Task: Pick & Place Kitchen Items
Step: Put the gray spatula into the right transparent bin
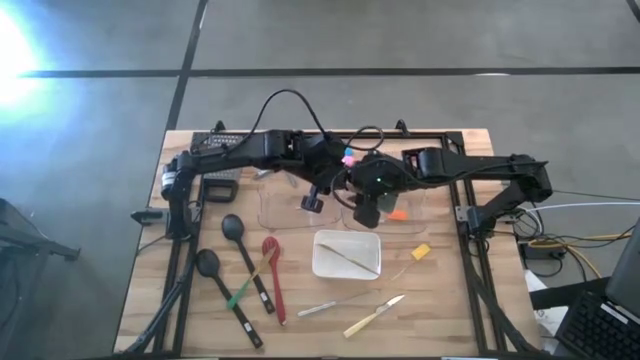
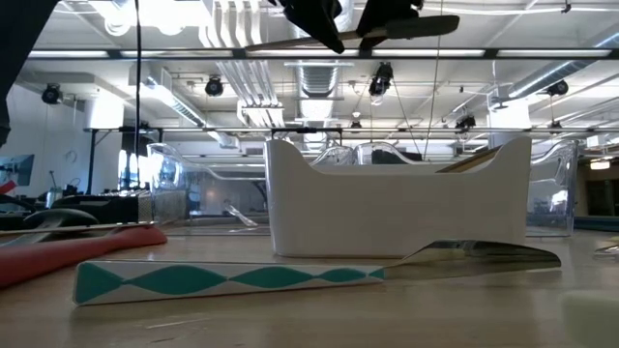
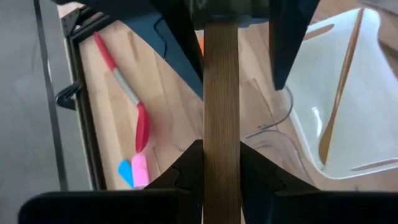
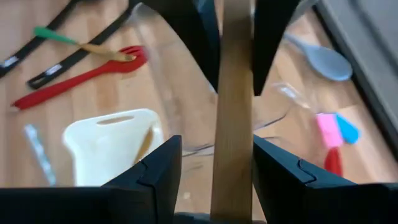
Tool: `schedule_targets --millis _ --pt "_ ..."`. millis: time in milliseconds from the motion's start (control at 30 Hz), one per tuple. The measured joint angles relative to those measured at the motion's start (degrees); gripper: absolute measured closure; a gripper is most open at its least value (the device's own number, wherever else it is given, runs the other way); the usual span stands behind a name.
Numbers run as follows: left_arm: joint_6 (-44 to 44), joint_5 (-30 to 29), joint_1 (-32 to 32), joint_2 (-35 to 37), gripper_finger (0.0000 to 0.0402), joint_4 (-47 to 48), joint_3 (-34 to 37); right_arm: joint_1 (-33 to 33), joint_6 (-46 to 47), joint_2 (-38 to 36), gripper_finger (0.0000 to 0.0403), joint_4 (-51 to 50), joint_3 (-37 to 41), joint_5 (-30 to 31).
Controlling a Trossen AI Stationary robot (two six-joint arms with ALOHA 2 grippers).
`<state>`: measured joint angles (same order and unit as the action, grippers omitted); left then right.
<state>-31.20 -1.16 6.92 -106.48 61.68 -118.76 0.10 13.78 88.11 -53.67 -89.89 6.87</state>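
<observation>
step: you are mid hand-over of the wooden utensil, above the clear bins.
left gripper: clamped on it.
right gripper: jaws apart around it.
next: close right, then release left.

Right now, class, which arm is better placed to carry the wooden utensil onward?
Probably the left. The left gripper presses both sides of the wooden utensil, while the right gripper only straddles it with a gap, so it would need to close first.

Teal-white diamond-patterned knife handle; white tray; red spatula; brown wooden utensil.
</observation>
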Motion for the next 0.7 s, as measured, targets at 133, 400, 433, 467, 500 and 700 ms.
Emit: schedule_targets --millis 133,400,433,467,500,700 --pt "0.0 -0.1 0.1 0.0 0.0334 -0.3 0.0 0.1 -0.9 0.1 0.0232 -0.7 0.1 4.6" --pt "0.0 -0.1 0.0 0.0 0.0334 -0.2 0.0 0.0 -2.9 0.0 0.0317 -0.8 0.3 6.1" --pt "0.3 -0.2 0.0 0.0 0.0334 -0.2 0.0 0.0 -3.1 0.0 0.0337 -0.8 0.3 6.2" --pt "0.4 -0.4 0.0 0.0 0.0334 -0.2 0.0 0.0 -3.4 0.0 0.0343 -0.8 0.3 6.5" --pt "0.3 -0.4 0.0 0.0 0.0334 -0.2 0.0 -0.1 -3.7 0.0 0.0341 -0.8 0.3 6.9" --pt "0.8 -0.6 0.0 0.0 0.0334 -0.3 0.0 0.0 -4.1 -0.2 0.0341 -0.9 0.3 8.0"
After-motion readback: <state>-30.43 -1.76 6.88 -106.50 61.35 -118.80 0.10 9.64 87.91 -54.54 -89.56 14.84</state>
